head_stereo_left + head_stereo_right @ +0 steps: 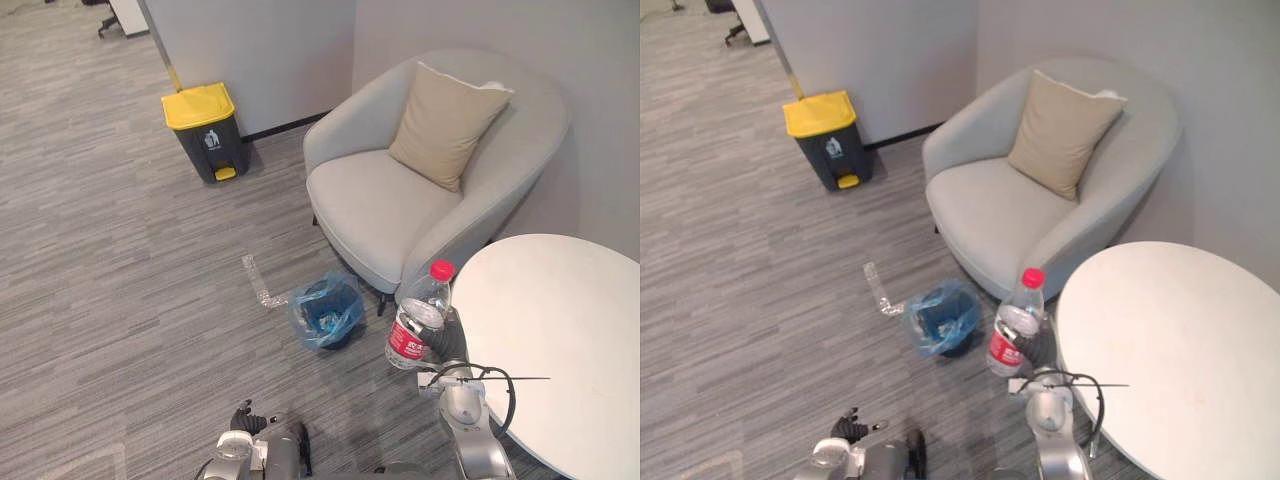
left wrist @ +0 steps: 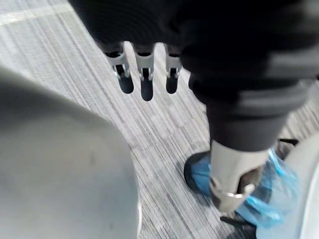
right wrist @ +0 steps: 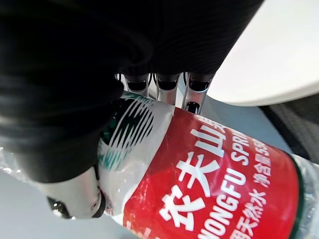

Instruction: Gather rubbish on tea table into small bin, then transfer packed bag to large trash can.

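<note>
My right hand (image 1: pixel 447 342) is shut on a clear plastic water bottle (image 1: pixel 418 318) with a red cap and red label, held upright just off the left edge of the round white tea table (image 1: pixel 560 340). In the right wrist view the fingers (image 3: pixel 164 92) curl round the bottle (image 3: pixel 214 179), with the thumb across its near side. The small bin (image 1: pixel 327 312), lined with a blue bag, stands on the carpet to the left of the bottle, below it. My left hand (image 1: pixel 240 420) hangs low over the carpet with straight fingers (image 2: pixel 144 79), holding nothing, and the blue-bagged bin (image 2: pixel 281 191) lies past it.
A grey armchair (image 1: pixel 400 200) with a beige cushion (image 1: pixel 445 125) stands behind the small bin. The large dark trash can (image 1: pixel 207 130) with a yellow lid stands by the far wall. A clear plastic strip (image 1: pixel 255 280) lies on the carpet left of the small bin.
</note>
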Available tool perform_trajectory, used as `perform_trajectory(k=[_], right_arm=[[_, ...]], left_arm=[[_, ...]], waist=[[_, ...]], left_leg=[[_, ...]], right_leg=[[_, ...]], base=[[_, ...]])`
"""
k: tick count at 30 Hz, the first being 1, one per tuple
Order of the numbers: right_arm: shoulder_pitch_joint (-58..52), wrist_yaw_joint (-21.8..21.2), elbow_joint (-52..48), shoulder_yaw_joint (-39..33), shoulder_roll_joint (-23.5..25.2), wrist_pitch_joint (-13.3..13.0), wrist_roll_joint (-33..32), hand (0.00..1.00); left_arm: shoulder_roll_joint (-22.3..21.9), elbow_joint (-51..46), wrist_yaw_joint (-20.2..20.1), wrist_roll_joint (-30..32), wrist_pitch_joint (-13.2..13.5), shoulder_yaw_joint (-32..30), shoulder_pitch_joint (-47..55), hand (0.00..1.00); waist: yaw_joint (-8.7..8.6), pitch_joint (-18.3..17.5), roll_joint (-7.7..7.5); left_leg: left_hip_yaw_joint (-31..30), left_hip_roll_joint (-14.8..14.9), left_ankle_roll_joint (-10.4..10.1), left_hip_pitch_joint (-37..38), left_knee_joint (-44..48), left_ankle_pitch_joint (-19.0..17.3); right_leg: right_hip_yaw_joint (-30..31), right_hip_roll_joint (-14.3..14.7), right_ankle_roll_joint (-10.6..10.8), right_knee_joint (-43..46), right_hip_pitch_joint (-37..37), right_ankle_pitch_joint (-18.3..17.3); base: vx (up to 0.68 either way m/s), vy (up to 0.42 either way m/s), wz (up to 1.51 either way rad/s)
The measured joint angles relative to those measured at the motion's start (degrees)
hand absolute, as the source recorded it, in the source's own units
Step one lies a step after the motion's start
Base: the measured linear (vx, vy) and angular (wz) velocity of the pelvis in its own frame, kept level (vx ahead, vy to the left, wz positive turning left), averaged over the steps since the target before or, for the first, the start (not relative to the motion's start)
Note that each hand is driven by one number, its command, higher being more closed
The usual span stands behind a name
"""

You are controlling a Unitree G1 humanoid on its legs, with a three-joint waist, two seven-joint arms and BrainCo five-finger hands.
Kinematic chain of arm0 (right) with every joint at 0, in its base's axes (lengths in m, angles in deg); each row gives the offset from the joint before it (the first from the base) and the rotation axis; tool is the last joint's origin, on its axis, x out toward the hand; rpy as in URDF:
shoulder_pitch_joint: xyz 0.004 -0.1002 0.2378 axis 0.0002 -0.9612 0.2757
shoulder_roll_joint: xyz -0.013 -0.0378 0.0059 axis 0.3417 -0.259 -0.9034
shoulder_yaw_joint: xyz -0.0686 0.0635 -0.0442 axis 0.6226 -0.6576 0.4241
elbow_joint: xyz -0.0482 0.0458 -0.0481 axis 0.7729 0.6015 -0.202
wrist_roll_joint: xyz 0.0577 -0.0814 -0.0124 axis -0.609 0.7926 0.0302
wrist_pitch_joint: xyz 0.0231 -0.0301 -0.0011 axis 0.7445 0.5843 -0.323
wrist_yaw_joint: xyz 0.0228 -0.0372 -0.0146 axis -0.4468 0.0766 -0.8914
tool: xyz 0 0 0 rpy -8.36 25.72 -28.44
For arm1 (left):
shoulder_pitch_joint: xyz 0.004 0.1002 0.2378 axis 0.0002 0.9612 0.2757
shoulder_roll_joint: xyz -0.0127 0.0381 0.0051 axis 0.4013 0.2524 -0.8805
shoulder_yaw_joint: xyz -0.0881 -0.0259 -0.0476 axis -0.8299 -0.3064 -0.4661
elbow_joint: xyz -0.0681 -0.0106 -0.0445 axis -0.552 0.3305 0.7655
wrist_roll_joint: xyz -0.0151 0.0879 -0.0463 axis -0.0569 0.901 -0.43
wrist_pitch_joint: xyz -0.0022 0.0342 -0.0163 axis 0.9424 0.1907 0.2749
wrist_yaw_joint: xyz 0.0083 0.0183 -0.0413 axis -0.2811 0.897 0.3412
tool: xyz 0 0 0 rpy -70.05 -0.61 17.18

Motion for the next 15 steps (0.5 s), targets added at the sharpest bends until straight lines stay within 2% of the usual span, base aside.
perform_trajectory(k=[2, 4, 6, 7, 8, 9, 11, 13, 14, 15], right_arm=[[0.3, -0.1, 2.5, 0.1, -0.2, 0.3, 0.1, 1.00], [0.8, -0.4, 4.0, 1.3, -0.2, 0.5, 0.2, 1.00], [0.9, -0.6, 4.1, 2.5, -0.1, 0.6, 0.2, 1.00], [0.9, -0.7, 4.1, 2.9, -0.1, 0.6, 0.5, 1.00], [0.9, -0.8, 4.1, 3.2, -0.2, 0.6, 1.4, 1.00], [0.9, -0.9, 4.1, 3.4, -0.3, 0.6, 2.0, 1.00], [1.4, -1.0, 4.3, 3.4, -0.4, 0.6, 2.3, 1.00], [2.9, -1.4, 6.4, 3.4, -0.5, 0.5, 2.3, 1.00], [3.2, -1.5, 7.5, 3.4, -0.6, 0.5, 2.3, 1.00], [2.9, -1.3, 8.6, 3.3, -0.5, 0.6, 2.4, 1.00]], left_arm=[[0.4, 0.6, 0.0, 0.0, 0.0, 0.0, -0.9, 0.00], [0.4, 1.3, 0.1, 0.1, 0.0, 0.1, -0.9, 0.00], [0.7, 2.6, 0.2, 0.1, -0.1, 1.7, -0.8, 0.00], [1.3, 3.1, 0.2, 0.1, -0.1, 3.1, -0.9, 0.00], [1.5, 3.2, 0.2, 0.1, -0.1, 4.5, -0.8, 0.00], [1.7, 3.3, 0.2, 0.1, -0.2, 5.0, -0.8, 0.00], [2.0, 3.3, 0.2, 0.1, -0.6, 5.5, -0.7, 0.00], [1.9, 3.3, 1.1, 0.0, -0.7, 4.8, -0.7, 0.00], [1.9, 3.4, 1.1, 0.0, -0.7, 4.2, -0.6, 0.00], [2.2, 3.3, 1.1, 0.0, -0.7, 3.5, -0.4, 0.00]], waist=[[0.55, 0.2, -0.43], [0.75, 0.2, -0.44], [0.23, 0.1, -0.25], [-0.03, 0.2, -0.40], [-0.28, 0.2, -0.45], [-0.50, 0.3, -0.28], [-0.88, 0.2, -0.57], [-1.15, 0.4, -0.19], [-1.12, 0.4, -0.24], [-0.95, -0.1, -1.27]], left_leg=[[0.7, -0.6, 1.3, -0.3, 1.4, -0.9], [1.8, -1.5, 1.7, 2.3, 0.5, -2.8], [2.6, -2.3, 1.4, 6.5, -2.9, -3.2], [2.7, -2.7, 2.0, 8.8, -4.1, -3.2], [2.5, -2.8, 2.6, 10.6, -4.7, -3.3], [2.1, -2.8, 2.7, 11.5, -4.9, -3.4], [1.1, -2.6, 3.2, 12.9, -5.1, -3.4], [-0.6, -1.2, 3.2, 13.2, -5.1, -3.4], [-1.5, -1.0, 3.1, 13.3, -5.1, -3.4], [-2.8, -1.6, 2.2, 13.2, -4.7, -4.0]], right_leg=[[1.5, -0.8, 1.2, 0.2, 0.0, 0.7], [3.8, -1.9, 2.0, 4.9, -1.0, 0.2], [5.9, -2.9, 2.4, 17.0, -5.1, 0.2], [6.6, -3.7, 2.7, 25.2, -8.6, 1.5], [8.0, -3.8, 2.0, 32.1, -11.4, 0.9], [8.2, -3.6, 2.0, 34.4, -12.8, -0.4], [8.2, -2.3, 2.1, 32.9, -15.4, -3.1], [9.2, 0.7, 1.9, 23.8, -16.6, -3.4], [9.9, 1.6, 1.9, 18.9, -16.5, -2.5], [11.6, 2.1, 1.3, 11.0, -15.6, 3.2]], base=[[0.12, 0.136, -0.02], [0.13, 0.169, -0.35], [0.12, 0.149, -0.33], [0.16, 0.121, -0.04], [0.21, 0.110, 0.06], [0.18, 0.063, 0.17], [0.18, 0.005, 0.33], [0.17, -0.069, 0.44], [0.15, -0.114, 0.58], [0.17, -0.168, 0.69]])
